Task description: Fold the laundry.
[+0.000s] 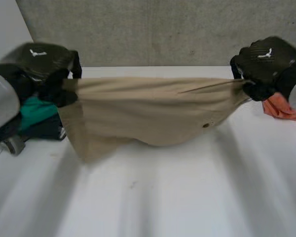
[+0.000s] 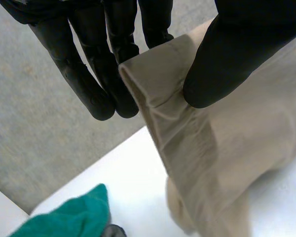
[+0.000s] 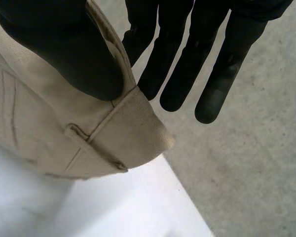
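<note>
A beige garment (image 1: 153,111) with a waistband and belt loops hangs stretched between both hands above the white table (image 1: 187,197). My left hand (image 1: 54,69) pinches its left end; thumb and fingers (image 2: 113,74) clamp the beige garment (image 2: 212,148) at a folded edge. My right hand (image 1: 266,64) pinches the right end, its thumb (image 3: 74,59) pressing the waistband corner of the beige garment (image 3: 113,133) against the fingers. The garment's middle sags clear above the table.
A pile of green and dark clothes (image 1: 37,118) lies at the left behind the garment, its green cloth (image 2: 74,217) below my left hand. An orange cloth (image 1: 281,108) lies at the right edge. A grey wall stands behind the table.
</note>
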